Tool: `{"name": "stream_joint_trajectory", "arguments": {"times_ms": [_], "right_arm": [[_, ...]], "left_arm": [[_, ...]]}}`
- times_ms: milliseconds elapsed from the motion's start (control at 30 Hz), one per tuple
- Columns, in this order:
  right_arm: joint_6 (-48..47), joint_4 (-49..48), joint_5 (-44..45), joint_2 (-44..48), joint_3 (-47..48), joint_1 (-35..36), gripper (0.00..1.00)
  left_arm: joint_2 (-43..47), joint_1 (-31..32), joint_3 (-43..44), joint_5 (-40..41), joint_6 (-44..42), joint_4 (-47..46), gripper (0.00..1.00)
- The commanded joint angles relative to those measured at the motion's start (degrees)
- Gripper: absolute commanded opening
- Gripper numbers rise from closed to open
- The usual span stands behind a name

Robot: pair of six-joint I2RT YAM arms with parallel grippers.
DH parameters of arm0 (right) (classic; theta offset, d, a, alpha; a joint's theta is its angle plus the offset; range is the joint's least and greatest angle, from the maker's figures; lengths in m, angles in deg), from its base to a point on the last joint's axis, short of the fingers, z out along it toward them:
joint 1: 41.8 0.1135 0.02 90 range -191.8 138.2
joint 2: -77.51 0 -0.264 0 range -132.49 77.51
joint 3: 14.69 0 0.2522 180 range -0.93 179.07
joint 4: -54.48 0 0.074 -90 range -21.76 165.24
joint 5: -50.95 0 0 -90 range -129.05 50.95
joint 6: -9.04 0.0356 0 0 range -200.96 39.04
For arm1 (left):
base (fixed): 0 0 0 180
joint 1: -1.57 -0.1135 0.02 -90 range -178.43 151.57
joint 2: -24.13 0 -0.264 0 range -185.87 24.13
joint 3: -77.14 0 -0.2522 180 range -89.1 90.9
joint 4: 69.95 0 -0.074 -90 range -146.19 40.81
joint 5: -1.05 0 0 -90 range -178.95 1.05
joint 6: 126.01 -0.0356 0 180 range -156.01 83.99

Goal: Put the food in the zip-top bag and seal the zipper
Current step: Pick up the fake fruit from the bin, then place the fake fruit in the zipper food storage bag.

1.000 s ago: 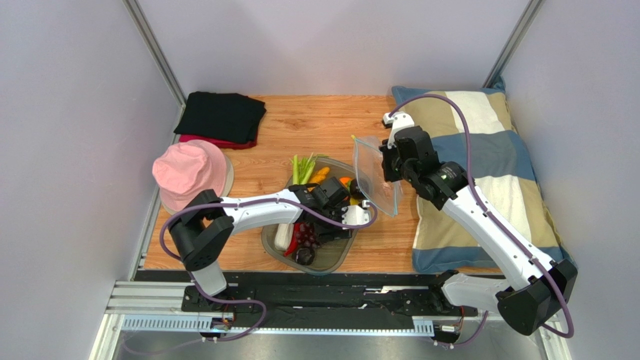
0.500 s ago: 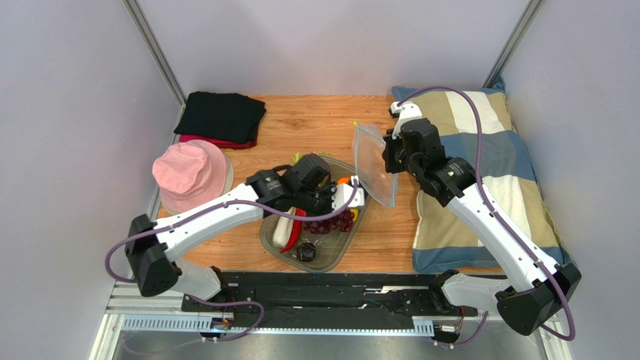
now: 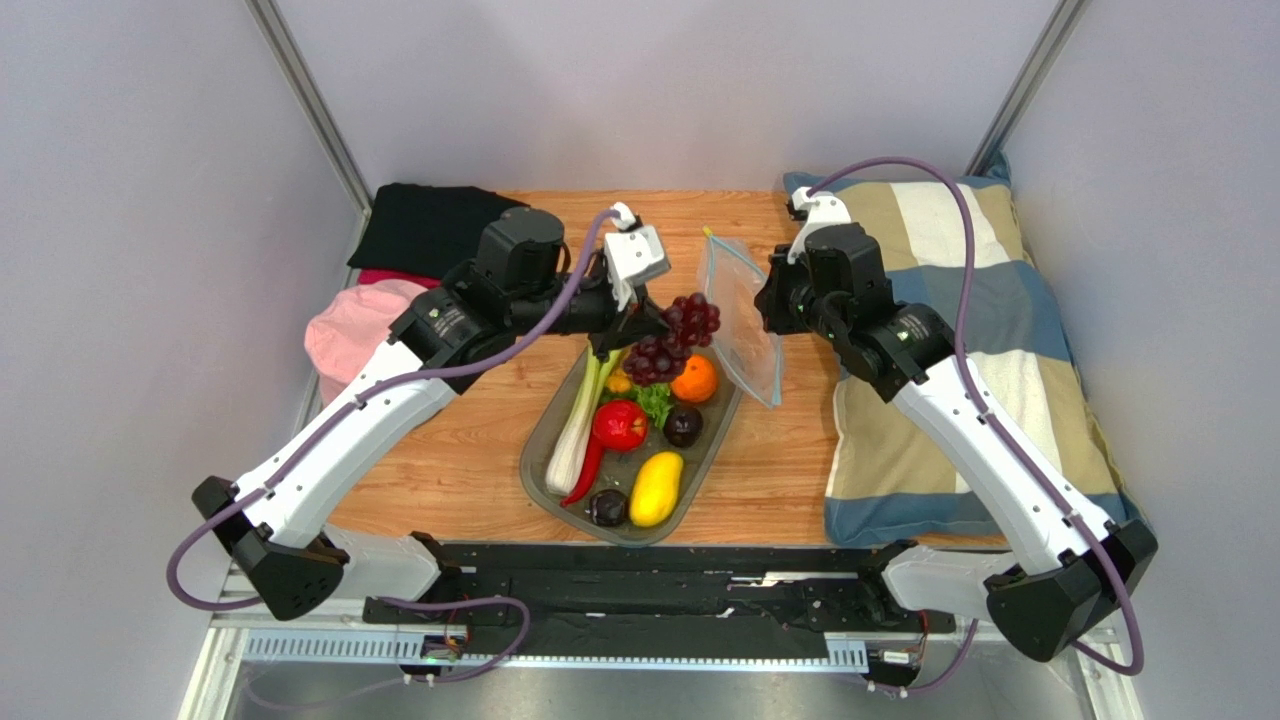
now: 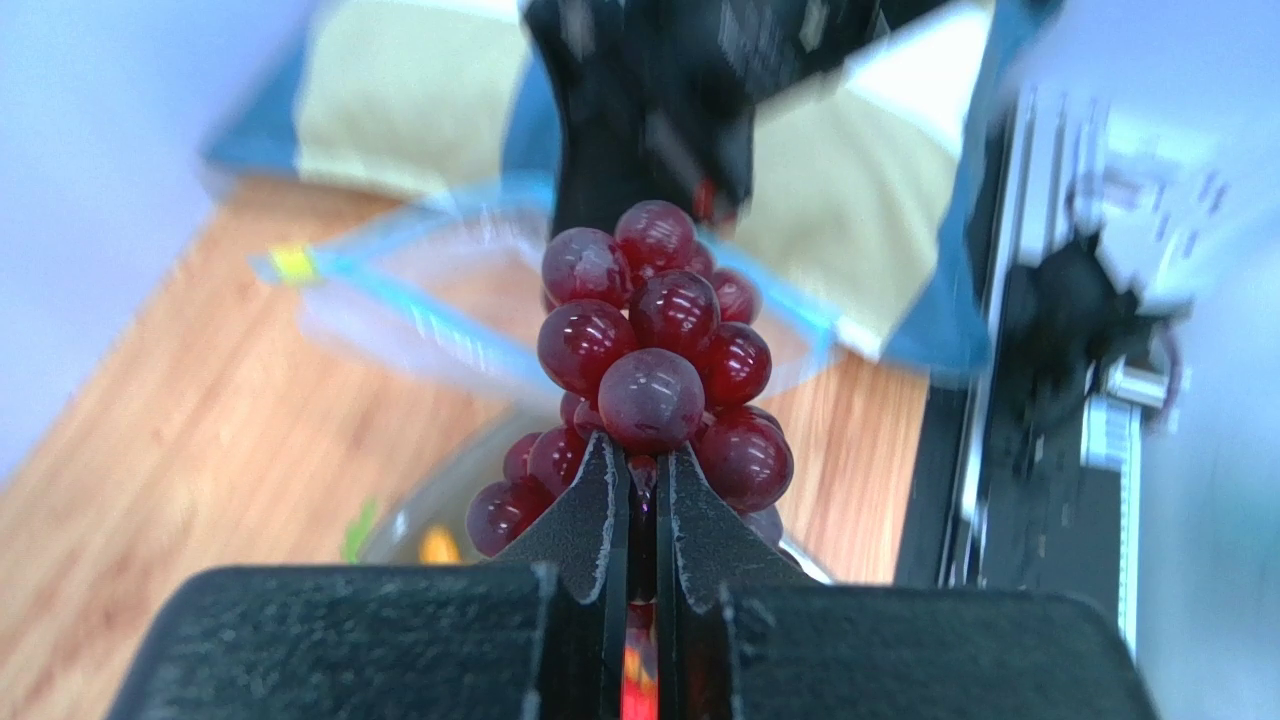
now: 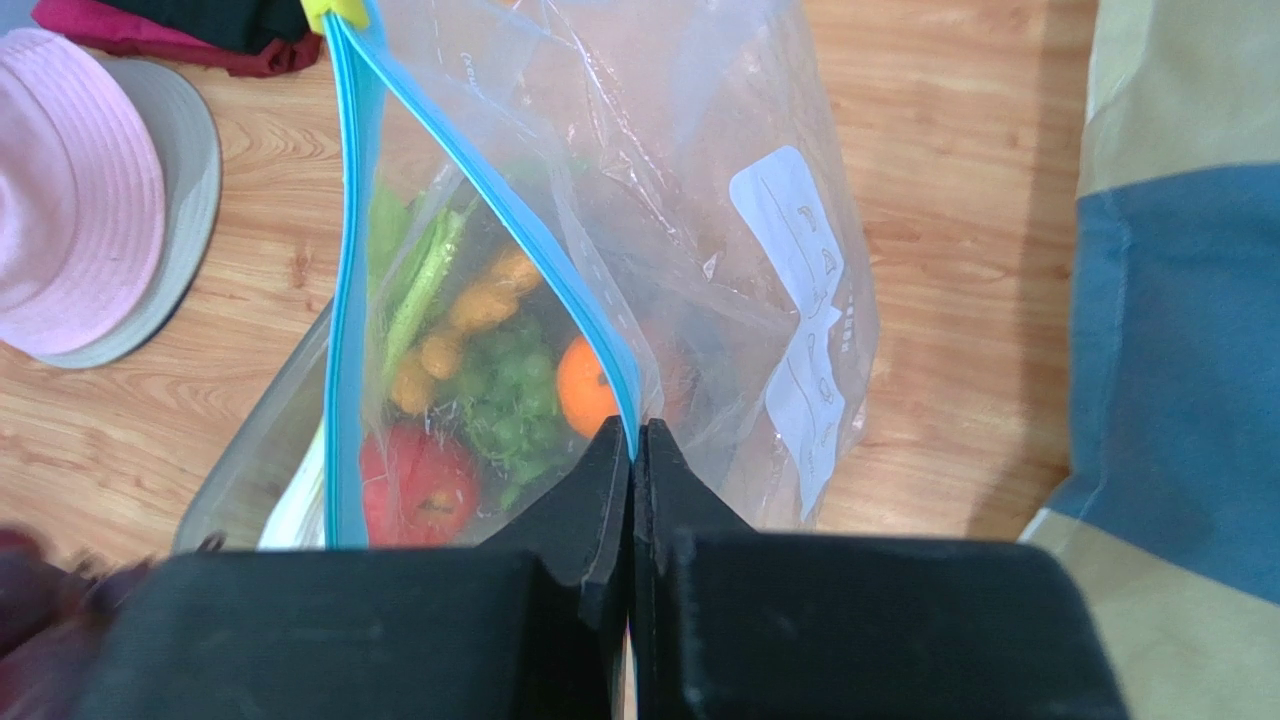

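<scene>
holding grapes [image 4: 673, 308] in closed left gripper [image 4: 642, 450], raised beside zip-top bag [image 5: 721, 285] for loading; pinching zipper [image 5: 349, 300] in closed right gripper [image 5: 631, 443] to hold mouth open.

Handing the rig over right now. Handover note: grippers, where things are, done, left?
Left gripper: shut on the grapes, held in the air above the tray, beside the mouth of the zip-top bag.
Right gripper: shut on the bag at its zipper, holding the mouth open off the table.
In the tray: leek, red fruit, lemon, orange, two plums, greens.
Done: nothing looks to be inside the bag yet.
Left: drop in the grapes, then the rest, then seal the zipper.
</scene>
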Motion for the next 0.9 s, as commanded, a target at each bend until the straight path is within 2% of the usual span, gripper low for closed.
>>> {"name": "stream_joint_trajectory", "arguments": {"times_ms": [0, 167, 333, 600, 733, 867], "right_arm": [[6.5, -1.0, -4.7, -1.5, 2.1, -2.8, 0.00], [10.4, -0.8, -8.7, -3.7, 2.8, -4.5, 0.00], [13.4, -0.9, -11.5, -4.8, 3.8, -5.6, 0.00], [16.4, -0.7, -13.1, -5.4, 3.2, -7.7, 0.00], [19.3, 0.2, -15.1, -6.1, 2.8, -11.7, 0.00], [22.1, 0.6, -17.9, -6.6, 1.7, -14.5, 0.00]], "left_arm": [[-0.3, 0.2, 3.4, 1.7, 14.1, -20.2, 0.00], [-5.2, 0.2, 3.6, 9.1, 20.6, -32.5, 0.00], [-8.9, 0.3, 0.7, 10.2, 25.6, -41.3, 0.00], [-13.3, 1.1, -1.2, 11.4, 29.0, -42.8, 0.00], [-12.9, 1.5, -7.0, 9.7, 27.9, -41.7, 0.00], [-11.4, 2.1, -12.1, 7.6, 23.1, -40.0, 0.00]]}}
